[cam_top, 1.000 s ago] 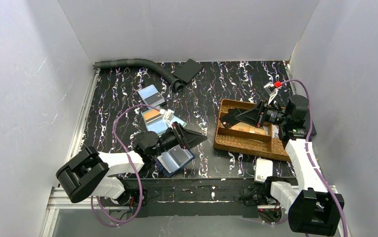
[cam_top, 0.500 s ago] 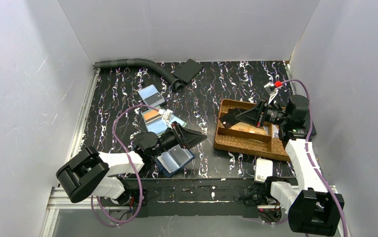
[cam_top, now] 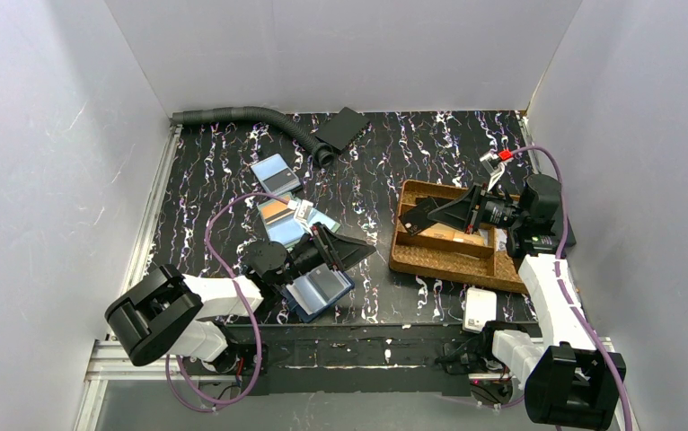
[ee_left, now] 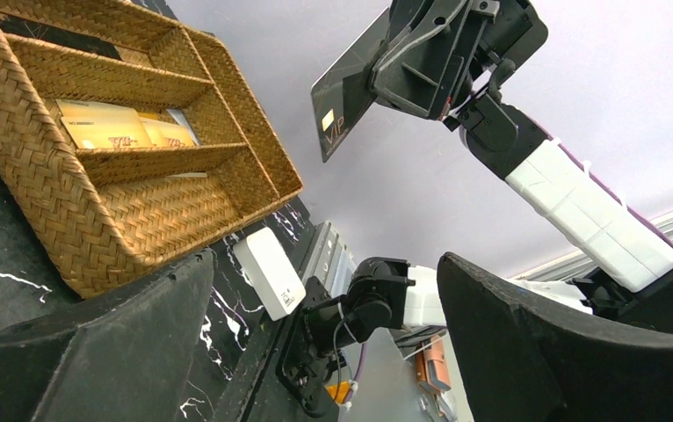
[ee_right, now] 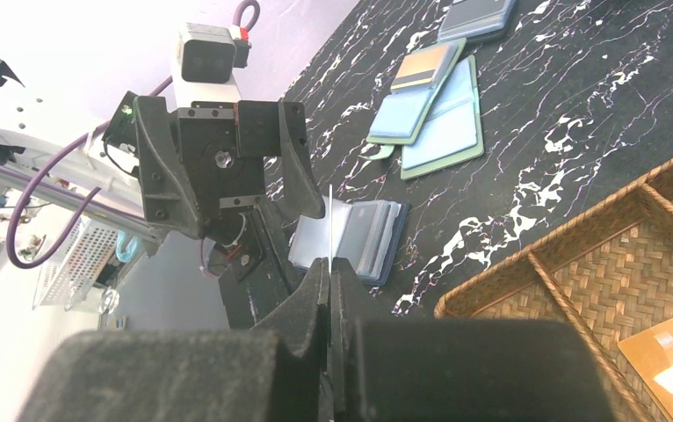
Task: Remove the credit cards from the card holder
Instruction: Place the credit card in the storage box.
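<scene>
Low and left of centre in the overhead view, the small dark navy book-like card holder with clear plastic sleeve pages (cam_top: 318, 289) lies open on the black marbled tabletop (cam_top: 394, 144), with blue-grey showing through its pages. The left pincer (cam_top: 340, 250) hangs high above the tabletop, jaws spread wide with nothing between them. Further up the frame lie other card holders: a blue-grey one and, near it, a teal-edged light blue one with an orange card in it. Right of centre, the right pincer (cam_top: 437, 214) is clamped on a thin dark card with a gold chip (cam_top: 418, 215), holding it in the air over the brown woven divided tray (cam_top: 448, 265). Gold-coloured cards (ee_left: 113, 132) lie in one of the tray's middle compartments. A small white box (cam_top: 479, 308) sits just beside the tray's near edge.
</scene>
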Robot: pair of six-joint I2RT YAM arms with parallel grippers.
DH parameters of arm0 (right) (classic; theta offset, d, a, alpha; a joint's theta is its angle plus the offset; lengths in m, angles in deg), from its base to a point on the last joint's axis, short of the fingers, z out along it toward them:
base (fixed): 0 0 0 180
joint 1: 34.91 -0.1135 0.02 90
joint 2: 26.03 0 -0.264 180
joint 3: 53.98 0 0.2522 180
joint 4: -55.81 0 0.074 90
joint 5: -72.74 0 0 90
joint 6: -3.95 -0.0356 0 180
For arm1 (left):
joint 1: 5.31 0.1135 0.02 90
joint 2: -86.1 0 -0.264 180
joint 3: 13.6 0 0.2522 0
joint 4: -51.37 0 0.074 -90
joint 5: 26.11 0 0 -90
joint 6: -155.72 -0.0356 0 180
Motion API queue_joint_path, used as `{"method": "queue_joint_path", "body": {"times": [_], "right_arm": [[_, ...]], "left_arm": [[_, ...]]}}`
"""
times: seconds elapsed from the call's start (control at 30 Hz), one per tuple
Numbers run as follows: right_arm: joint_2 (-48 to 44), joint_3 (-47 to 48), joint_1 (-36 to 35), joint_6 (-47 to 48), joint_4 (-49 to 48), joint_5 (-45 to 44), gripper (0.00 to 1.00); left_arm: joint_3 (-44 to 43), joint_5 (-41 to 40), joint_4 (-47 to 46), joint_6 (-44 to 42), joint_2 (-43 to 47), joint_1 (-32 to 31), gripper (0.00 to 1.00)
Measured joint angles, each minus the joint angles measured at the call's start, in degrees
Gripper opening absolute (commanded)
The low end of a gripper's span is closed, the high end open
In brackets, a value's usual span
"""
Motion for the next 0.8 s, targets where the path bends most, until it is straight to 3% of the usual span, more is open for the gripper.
{"method": "queue_joint_path", "body": {"times": [0.8], "right_arm": [[-0.1, 0.0, 0.0, -0.2, 0.0, 0.0, 0.01]], "left_arm": [[1.0, -0.4, -1.4, 0.4, -0.7, 0.0, 0.98]]}}
